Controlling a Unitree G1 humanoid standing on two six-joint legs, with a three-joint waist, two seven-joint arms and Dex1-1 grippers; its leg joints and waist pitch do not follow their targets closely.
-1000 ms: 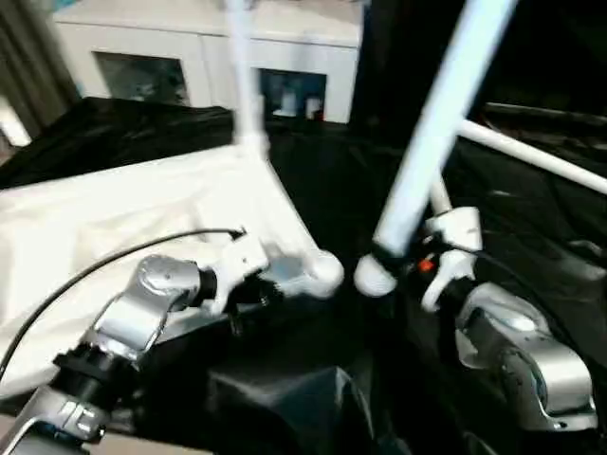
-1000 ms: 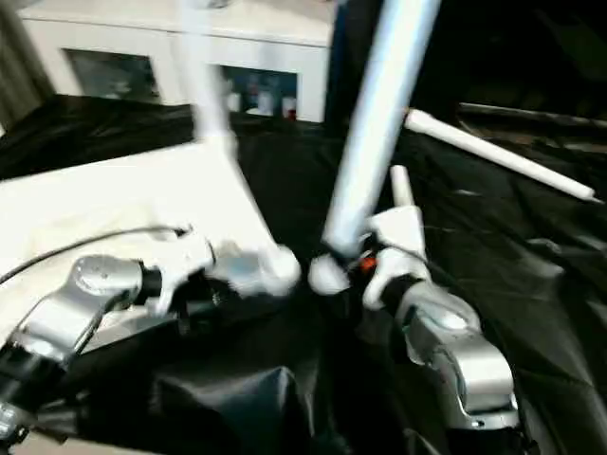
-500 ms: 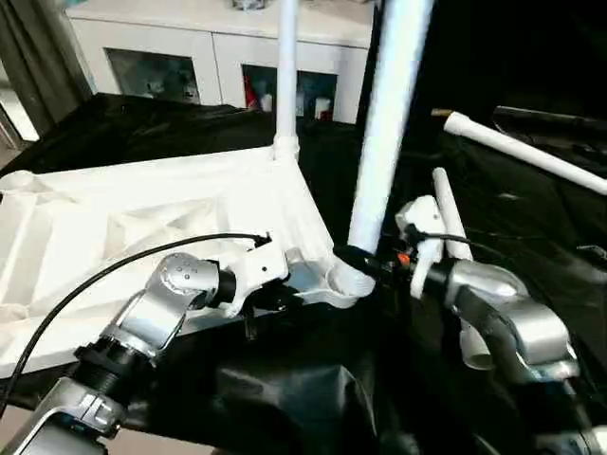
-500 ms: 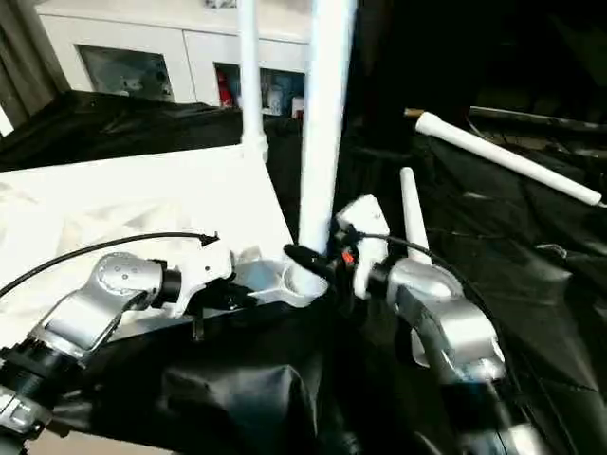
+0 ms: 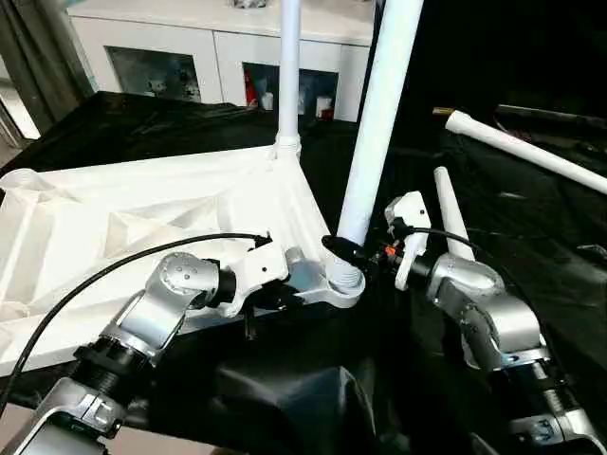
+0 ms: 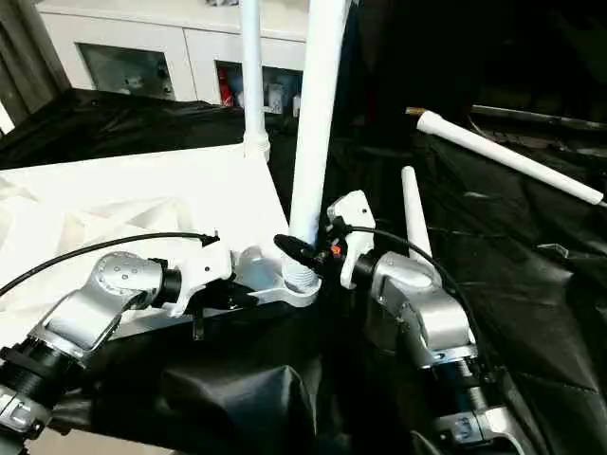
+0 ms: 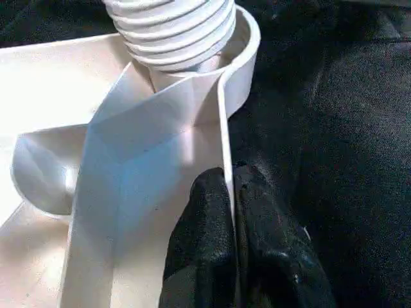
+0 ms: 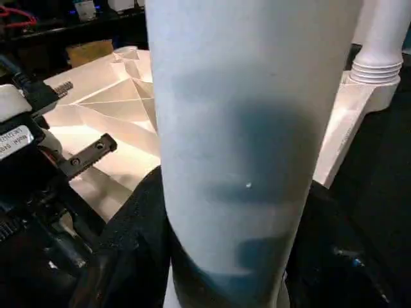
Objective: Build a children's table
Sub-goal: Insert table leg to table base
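We see an evenly lit indoor scene. The white tabletop (image 5: 142, 213) glares bright, washed nearly featureless in the right eye view, against a dark black cloth (image 5: 531, 237) that swallows detail. In the right wrist view, the close leg (image 8: 250, 147) is soft and out of focus, with grey shadow bands.

Leg (image 5: 375, 123) now upright in socket (image 5: 343, 282).

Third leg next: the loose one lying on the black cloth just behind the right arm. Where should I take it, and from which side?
Probably grip the loose leg mid-shaft, coming down from above with the fingers straddling it. It lies flat on the black cloth. Its rounded far end tapers and its near end sits behind the right gripper, which holds the leg in the corner socket, so the plain shaft offers the surest hold.
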